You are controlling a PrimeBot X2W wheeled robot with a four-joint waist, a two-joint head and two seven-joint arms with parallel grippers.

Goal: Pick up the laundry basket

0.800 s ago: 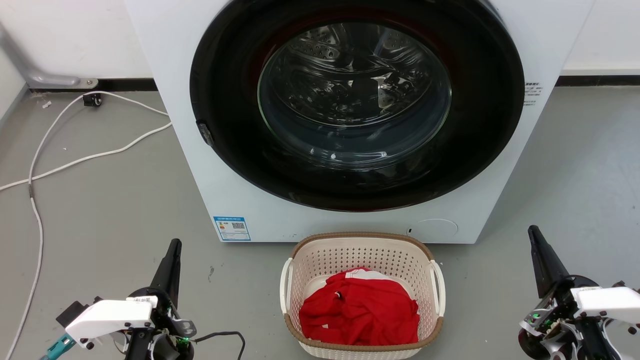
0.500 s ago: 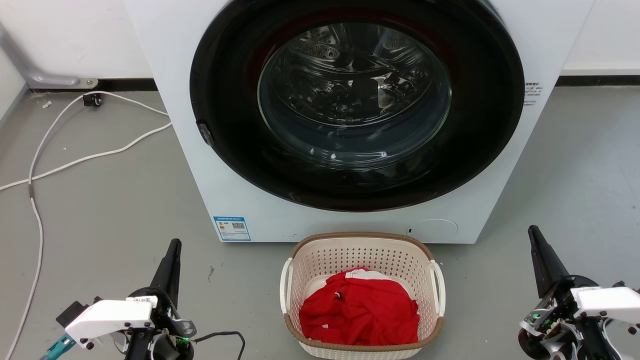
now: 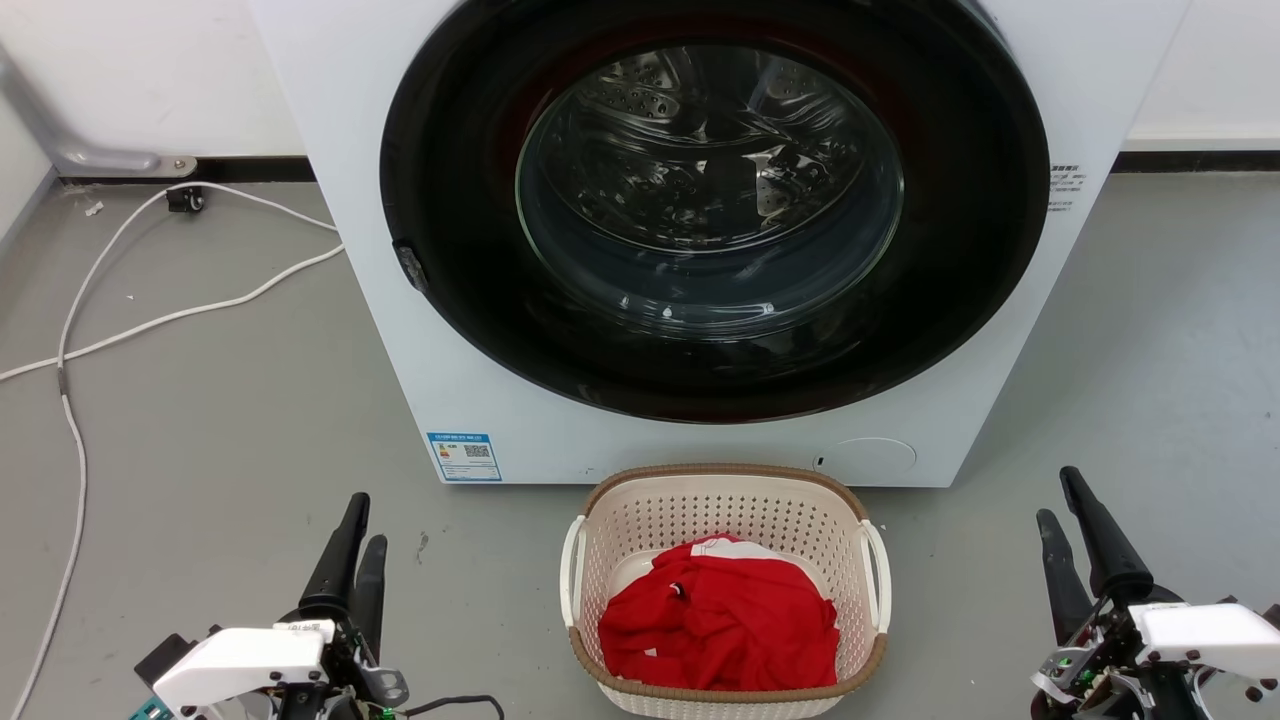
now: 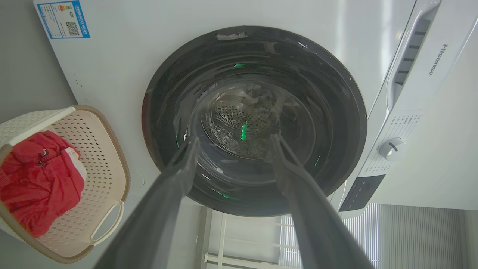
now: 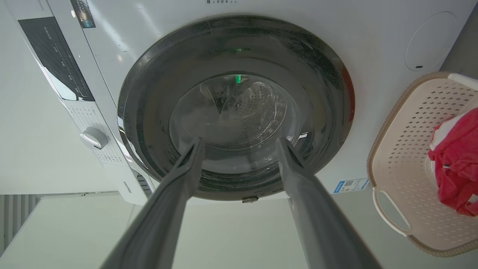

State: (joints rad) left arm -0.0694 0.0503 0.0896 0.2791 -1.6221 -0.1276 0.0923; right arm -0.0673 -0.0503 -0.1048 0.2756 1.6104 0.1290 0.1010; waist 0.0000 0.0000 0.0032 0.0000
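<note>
The laundry basket (image 3: 720, 515) sits on the floor just before the washing machine (image 3: 480, 400), midway between the arms, with a white handle facing each side. The left gripper (image 3: 367, 520) and right gripper (image 3: 1056, 492) flank it about equally far off, jaws parted and empty (a red garment (image 3: 720, 620) lies inside). Bare floor lies between.

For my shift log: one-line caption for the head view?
Laundry basket with red garment on floor before washing machine; left gripper and right gripper open at either side, touching nothing.
</note>
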